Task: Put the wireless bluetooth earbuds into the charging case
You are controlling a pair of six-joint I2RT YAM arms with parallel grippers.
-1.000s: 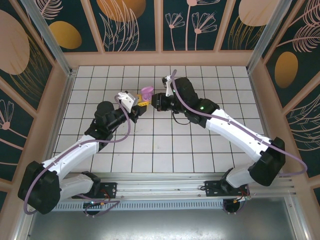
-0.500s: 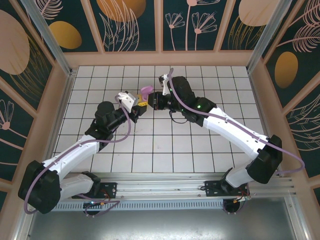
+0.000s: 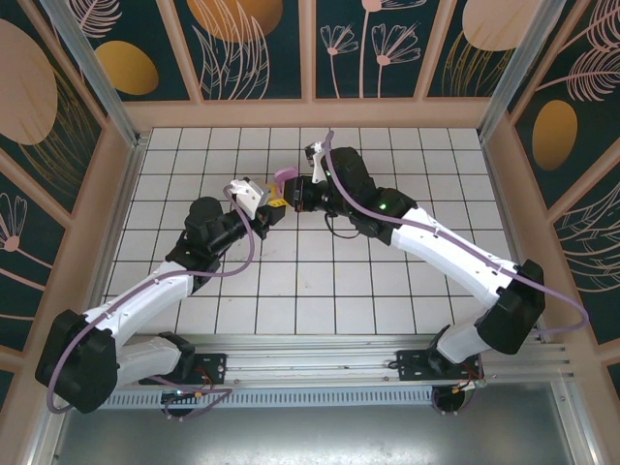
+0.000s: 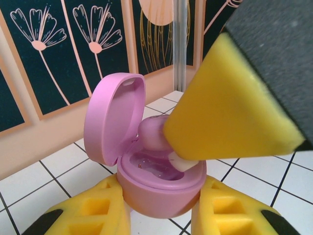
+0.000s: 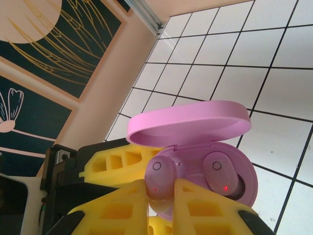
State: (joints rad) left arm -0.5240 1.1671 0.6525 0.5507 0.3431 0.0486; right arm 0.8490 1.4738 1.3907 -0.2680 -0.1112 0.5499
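Observation:
The pink charging case stands with its lid open, and my left gripper is shut on its base from both sides. My right gripper is shut on one pink earbud, which it holds at the case's left slot. A second earbud sits in the right slot with a red light on. In the left wrist view the held earbud hangs just over the case's hollow under a yellow right finger. In the top view both grippers meet at the case at mid table.
The white tiled table is walled by a peach rim and dark floral panels. Both arms reach in from the near edge and angle towards each other, leaving free tiles in front of them and to both sides.
My right gripper has moved a little left with the earbud, closing onto the case. The left arm and the case have stayed put.

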